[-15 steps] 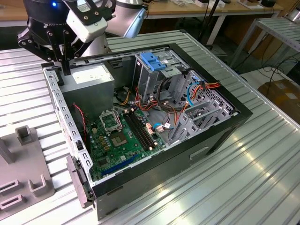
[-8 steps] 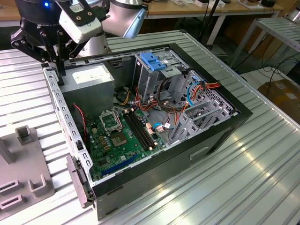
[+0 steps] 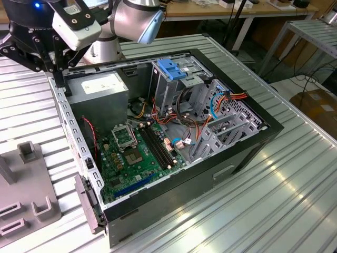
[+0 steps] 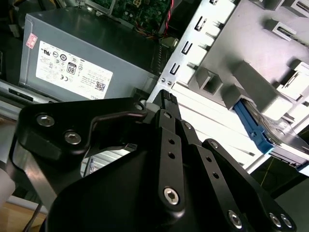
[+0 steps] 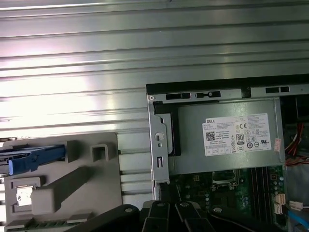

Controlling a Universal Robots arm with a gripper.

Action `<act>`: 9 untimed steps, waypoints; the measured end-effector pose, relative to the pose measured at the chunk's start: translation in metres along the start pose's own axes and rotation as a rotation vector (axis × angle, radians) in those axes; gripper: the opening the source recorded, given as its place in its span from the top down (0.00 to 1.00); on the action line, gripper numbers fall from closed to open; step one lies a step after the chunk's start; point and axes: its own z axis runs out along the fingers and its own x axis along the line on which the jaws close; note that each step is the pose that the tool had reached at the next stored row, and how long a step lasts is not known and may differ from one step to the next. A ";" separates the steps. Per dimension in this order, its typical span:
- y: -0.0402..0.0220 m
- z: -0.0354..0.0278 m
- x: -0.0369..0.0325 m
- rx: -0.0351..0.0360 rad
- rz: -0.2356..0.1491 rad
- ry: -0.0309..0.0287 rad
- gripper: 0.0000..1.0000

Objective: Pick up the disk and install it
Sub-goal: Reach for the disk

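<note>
The disk (image 5: 34,157), grey metal with a bright blue frame along its edge, rests in a slot of a grey plastic holder (image 5: 72,183) on the table beside the computer case. In the second wrist view the disk (image 4: 258,133) shows its blue edge sticking out of the holder (image 4: 251,82). My black gripper (image 4: 166,99) hangs over the case's side wall close to the power supply, apart from the disk. In the exterior view the gripper (image 3: 55,68) is at the case's far left corner.
The open computer case (image 3: 247,153) lies on a ribbed metal table (image 3: 295,190). Inside are a grey power supply (image 3: 100,87) with a white label, a green motherboard (image 3: 137,153), loose cables and a metal drive cage with a blue latch (image 3: 171,68).
</note>
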 end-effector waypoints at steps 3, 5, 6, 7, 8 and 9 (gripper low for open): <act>-0.0004 -0.0002 0.0046 0.0001 0.000 0.0000 0.90; -0.0006 -0.0003 0.0077 0.0001 0.000 0.0000 0.90; -0.0007 -0.0003 0.0094 0.0000 0.000 0.0000 0.90; -0.0008 -0.0003 0.0109 0.0001 0.000 0.0000 0.90; -0.0010 -0.0004 0.0133 0.0000 0.000 0.0000 0.90; -0.0012 -0.0004 0.0153 0.0000 0.000 0.0000 0.90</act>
